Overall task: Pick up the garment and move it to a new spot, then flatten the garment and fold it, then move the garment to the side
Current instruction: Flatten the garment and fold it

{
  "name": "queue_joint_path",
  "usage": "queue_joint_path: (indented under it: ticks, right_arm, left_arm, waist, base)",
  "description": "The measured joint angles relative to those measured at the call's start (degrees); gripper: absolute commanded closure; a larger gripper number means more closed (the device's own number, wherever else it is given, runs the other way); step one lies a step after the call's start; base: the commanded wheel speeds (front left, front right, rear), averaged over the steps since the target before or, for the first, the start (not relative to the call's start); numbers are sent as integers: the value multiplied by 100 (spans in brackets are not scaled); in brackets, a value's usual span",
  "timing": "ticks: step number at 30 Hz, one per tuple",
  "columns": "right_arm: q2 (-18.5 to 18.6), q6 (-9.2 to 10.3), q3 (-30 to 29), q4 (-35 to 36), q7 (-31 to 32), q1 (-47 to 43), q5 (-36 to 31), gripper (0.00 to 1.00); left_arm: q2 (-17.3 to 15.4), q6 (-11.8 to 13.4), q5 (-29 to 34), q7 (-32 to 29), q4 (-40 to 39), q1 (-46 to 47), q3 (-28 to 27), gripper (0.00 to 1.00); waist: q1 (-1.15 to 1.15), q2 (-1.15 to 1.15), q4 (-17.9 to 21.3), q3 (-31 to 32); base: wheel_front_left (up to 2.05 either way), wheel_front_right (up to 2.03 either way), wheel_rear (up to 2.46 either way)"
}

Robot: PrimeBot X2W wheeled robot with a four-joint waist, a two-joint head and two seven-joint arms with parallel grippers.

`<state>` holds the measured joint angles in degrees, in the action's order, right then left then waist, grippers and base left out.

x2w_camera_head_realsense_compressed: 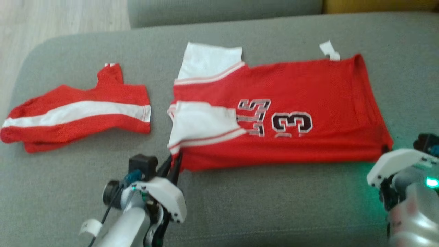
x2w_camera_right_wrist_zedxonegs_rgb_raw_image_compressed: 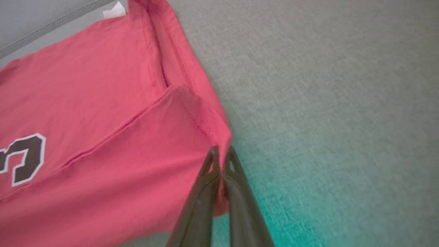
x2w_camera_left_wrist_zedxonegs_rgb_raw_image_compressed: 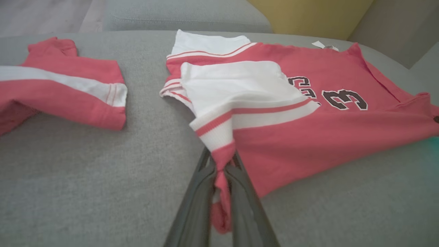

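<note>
At the near edge of the gray couch seat (x2w_camera_head_realsense_compressed: 257, 206), the left gripper (x2w_camera_left_wrist_zedxonegs_rgb_raw_image_compressed: 221, 161) is clamped tight on the shirt's (x2w_camera_head_realsense_compressed: 308, 82) near left corner, with a bunch of red cloth squeezed between its fingers just below a white sleeve. Toward the near right corner of the seat, the right gripper (x2w_camera_right_wrist_zedxonegs_rgb_raw_image_compressed: 221, 151) is pinched closed on the shirt's near right hem corner, and the cloth rises in a small fold at its fingertips. The red shirt lies spread across the middle and right of the seat, number side up, sleeves to the left, hem to the right. A pair of red shorts (x2w_camera_head_realsense_compressed: 79, 109) with a white stripe lies apart from it by the seat's left edge. A white tag (x2w_camera_head_realsense_compressed: 329, 50) sticks out at the shirt's far right corner. Beyond is the gray back cushion (x2w_camera_head_realsense_compressed: 223, 10).
</note>
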<state>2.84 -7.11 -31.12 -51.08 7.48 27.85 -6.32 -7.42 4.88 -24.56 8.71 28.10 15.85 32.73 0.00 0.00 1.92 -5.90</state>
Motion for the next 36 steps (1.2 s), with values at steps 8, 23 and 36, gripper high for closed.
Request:
queue_joint_path:
  ticks: [8, 23, 36]
  right_arm:
    - [-8, 0, 465, 805, 563, -970, 558, 100]
    - [-43, 0, 1104, 2810, 200, -1539, 1051, 0]
    - [-34, 0, 1872, 3237, -270, -684, 1180, 0]
  left_arm:
    - [-214, 30, -131, -390, -434, -754, 174, 100]
    - [-311, 456, -132, -142, -848, -814, -34, 0]
    - [-526, -167, -63, -761, -667, 1266, -51, 0]
  waist:
    - [0, 0, 145, 481]
    - [0, 0, 398, 358]
    - [0, 0, 613, -381]
  base:
    - [0, 0, 0]
    - [0, 0, 0]
    - [0, 0, 0]
